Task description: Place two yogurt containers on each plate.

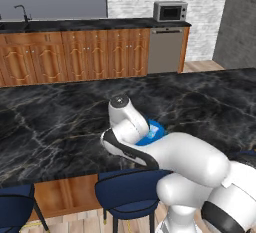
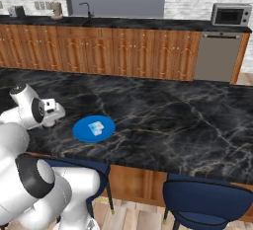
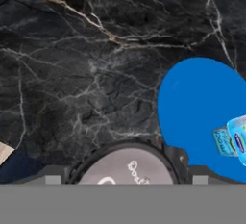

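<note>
Blue plate (image 2: 81, 130) on dark marble surface (image 2: 173, 120) carries yogurt containers (image 2: 96, 128); pincer (image 2: 58, 111) beside it, gripping a round-lidded container

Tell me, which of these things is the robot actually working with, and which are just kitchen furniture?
Part of the job:
- blue plate on the dark marble counter
- yogurt containers lying on that plate
- the robot's hand

Just standing about:
- microwave
- dishwasher
- sink faucet
- wooden cabinets
- blue stools
</note>
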Available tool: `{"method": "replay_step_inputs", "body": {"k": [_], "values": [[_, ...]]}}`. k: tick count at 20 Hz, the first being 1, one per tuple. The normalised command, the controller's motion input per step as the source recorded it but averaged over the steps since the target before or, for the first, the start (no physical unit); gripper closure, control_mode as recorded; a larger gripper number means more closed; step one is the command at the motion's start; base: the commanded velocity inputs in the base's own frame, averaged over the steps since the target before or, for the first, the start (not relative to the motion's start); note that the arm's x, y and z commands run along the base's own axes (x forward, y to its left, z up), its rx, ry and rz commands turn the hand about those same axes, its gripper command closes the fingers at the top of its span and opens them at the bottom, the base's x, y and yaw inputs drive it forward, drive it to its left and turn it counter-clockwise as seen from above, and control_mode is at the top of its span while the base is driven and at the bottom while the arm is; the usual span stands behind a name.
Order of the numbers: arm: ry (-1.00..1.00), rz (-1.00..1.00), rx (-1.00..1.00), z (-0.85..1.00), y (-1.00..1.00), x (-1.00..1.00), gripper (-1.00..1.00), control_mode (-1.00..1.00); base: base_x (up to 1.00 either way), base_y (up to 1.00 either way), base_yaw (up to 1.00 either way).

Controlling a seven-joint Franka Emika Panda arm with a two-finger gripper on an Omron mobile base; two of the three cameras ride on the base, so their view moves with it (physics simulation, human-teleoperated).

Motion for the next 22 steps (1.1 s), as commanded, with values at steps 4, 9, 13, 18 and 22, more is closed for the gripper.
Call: {"method": "replay_step_inputs", "body": {"k": [4,9,13,18,22], "values": [[0.00,-0.01,-0.17,0.00,-0.66,0.00,1.00,-1.00,0.00,0.00,0.00],[0.01,-0.01,-0.14,0.00,-0.59,0.06,1.00,-1.00,0.00,0.00,0.00],[0.05,0.00,-0.11,0.07,-0.31,0.22,1.00,-1.00,0.00,0.00,0.00],[0.01,0.00,-0.06,0.00,-0.03,0.48,1.00,-1.00,0.00,0.00,0.00],[0.03,0.00,-0.05,0.00,0.00,0.43,1.00,-1.00,0.00,0.00,0.00]]}}
